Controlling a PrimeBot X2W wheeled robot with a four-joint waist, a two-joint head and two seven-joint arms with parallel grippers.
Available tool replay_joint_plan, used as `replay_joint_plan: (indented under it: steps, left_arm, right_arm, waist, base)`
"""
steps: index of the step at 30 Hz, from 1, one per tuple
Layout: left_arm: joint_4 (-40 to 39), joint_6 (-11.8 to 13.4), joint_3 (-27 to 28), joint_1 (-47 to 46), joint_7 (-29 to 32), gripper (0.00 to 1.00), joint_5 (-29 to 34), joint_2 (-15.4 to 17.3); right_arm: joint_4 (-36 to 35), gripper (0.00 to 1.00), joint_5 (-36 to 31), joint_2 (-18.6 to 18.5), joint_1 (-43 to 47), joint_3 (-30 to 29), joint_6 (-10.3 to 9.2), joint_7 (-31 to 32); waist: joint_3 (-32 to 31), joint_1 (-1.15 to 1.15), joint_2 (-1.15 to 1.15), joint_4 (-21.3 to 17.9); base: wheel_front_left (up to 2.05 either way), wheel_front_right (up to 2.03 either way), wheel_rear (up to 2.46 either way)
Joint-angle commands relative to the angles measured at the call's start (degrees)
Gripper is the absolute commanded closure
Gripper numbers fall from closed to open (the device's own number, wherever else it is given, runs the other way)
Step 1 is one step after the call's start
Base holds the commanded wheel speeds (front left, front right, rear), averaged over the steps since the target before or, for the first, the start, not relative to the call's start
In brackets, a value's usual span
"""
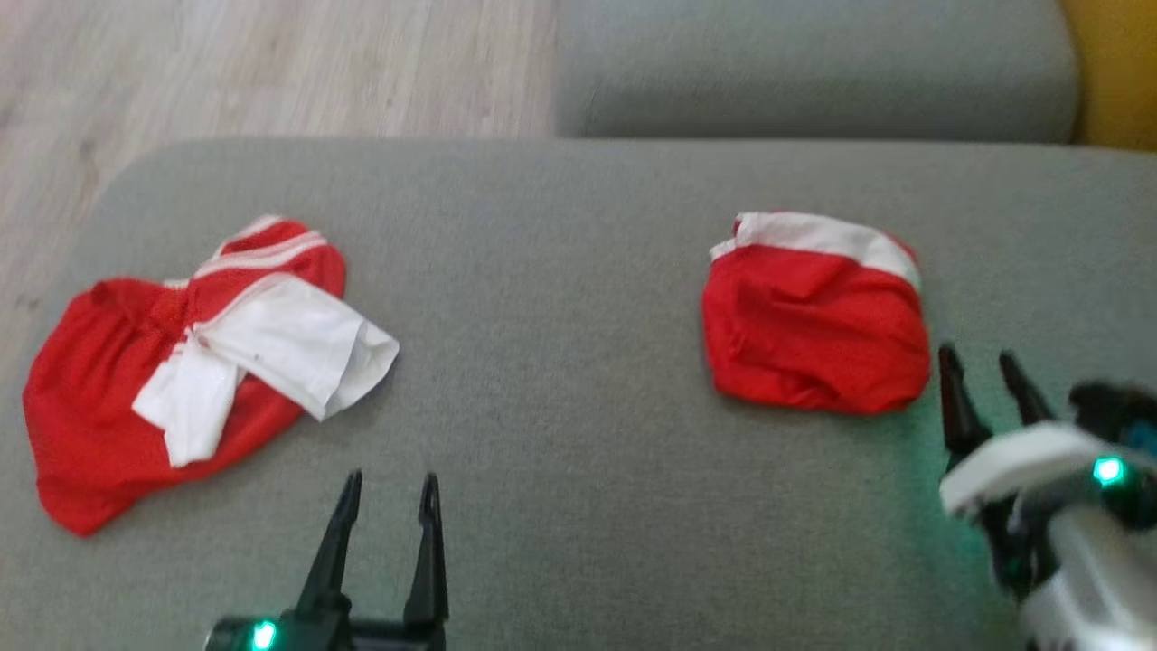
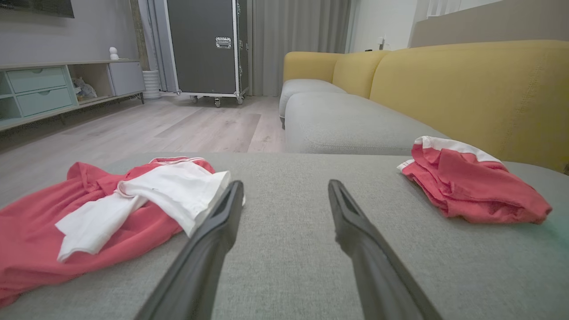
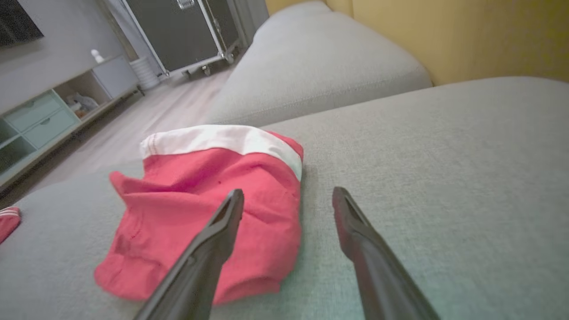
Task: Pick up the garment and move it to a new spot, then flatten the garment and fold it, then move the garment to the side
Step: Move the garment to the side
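Observation:
Two red-and-white garments lie on the grey cushion [image 1: 560,344]. A crumpled one [image 1: 190,362] [image 2: 111,209] is spread at the left, its white parts on top. A folded one [image 1: 813,312] [image 2: 471,182] [image 3: 209,209] sits at the right, white band at its far edge. My left gripper [image 1: 389,488] [image 2: 284,191] is open near the cushion's front edge, just right of the crumpled garment, holding nothing. My right gripper [image 1: 981,366] [image 3: 289,200] is open too, beside the folded garment's near right corner, with nothing between its fingers.
Wood floor [image 1: 271,63] lies beyond the cushion's far left. A second grey seat [image 1: 813,63] [image 2: 346,120] continues behind, with a yellow backrest [image 2: 466,84] at the right. A wheeled black case [image 2: 204,49] and a low cabinet [image 2: 44,89] stand across the room.

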Motion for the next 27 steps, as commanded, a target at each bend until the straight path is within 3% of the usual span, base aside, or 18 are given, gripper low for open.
replay_joint_plan:
  steps: [1, 7, 8, 10, 11, 14, 18, 27]
  left_arm:
    - [-2.05, 0.08, 1.24, -3.08, -0.28, 0.0, 0.58, -0.15]
    - [-2.89, 0.53, -0.56, -6.41, -0.28, 0.0, -0.27, -0.15]
    - [-2.86, 0.64, -0.84, -6.78, -0.28, 0.0, -0.52, -0.15]
    - [-2.64, 0.91, -1.2, -7.35, -0.28, 0.0, -1.07, -0.15]
    - [-2.53, 1.06, -1.29, -7.52, -0.28, 0.0, -1.21, -0.15]
    - [-2.57, 1.67, -1.29, -7.93, -0.28, 0.0, -1.54, -0.15]
    - [-2.9, 1.86, -1.01, -8.54, -0.28, 0.0, -1.48, -0.15]
    - [-4.39, -0.06, 1.8, -12.11, -0.28, 0.0, 1.21, -0.14]
  right_arm:
    - [-0.92, 0.0, 0.35, -1.29, -2.62, 1.11, -0.04, 0.4]
    - [7.68, 0.0, 3.69, -3.33, -11.75, 2.49, -0.04, 6.69]
    - [8.84, 0.18, 4.35, -3.36, -12.56, 3.33, -0.04, 7.86]
    - [10.47, 0.94, 6.33, -3.02, -13.67, 5.06, -0.04, 10.06]
    - [10.98, 1.0, 7.32, -2.85, -14.04, 5.9, -0.04, 10.8]
    - [10.99, 1.0, 9.34, -3.25, -14.92, 8.1, -0.04, 10.68]
    - [10.4, 1.0, 8.43, -7.16, -15.91, 10.8, -0.04, 9.07]
    - [5.54, 1.0, 6.96, -23.36, -18.26, 14.43, -0.04, 15.15]
  waist:
    - [2.61, -0.01, 0.0, 1.2]
    - [7.56, -0.01, 0.0, 2.76]
    - [8.04, -0.01, 0.0, 2.92]
    - [8.75, -0.01, 0.0, 3.06]
    - [9.01, -0.01, 0.0, 3.01]
    - [9.82, -0.01, 0.0, 2.31]
    - [11.29, -0.01, 0.0, -0.22]
    - [19.6, -0.01, 0.0, -8.54]
  base:
    - [0.0, 0.0, 0.0]
    - [0.0, 0.0, 0.0]
    - [0.0, 0.0, 0.0]
    - [0.0, 0.0, 0.0]
    - [0.0, 0.0, 0.0]
    - [0.0, 0.0, 0.0]
    - [0.0, 0.0, 0.0]
    - [0.0, 0.0, 0.0]
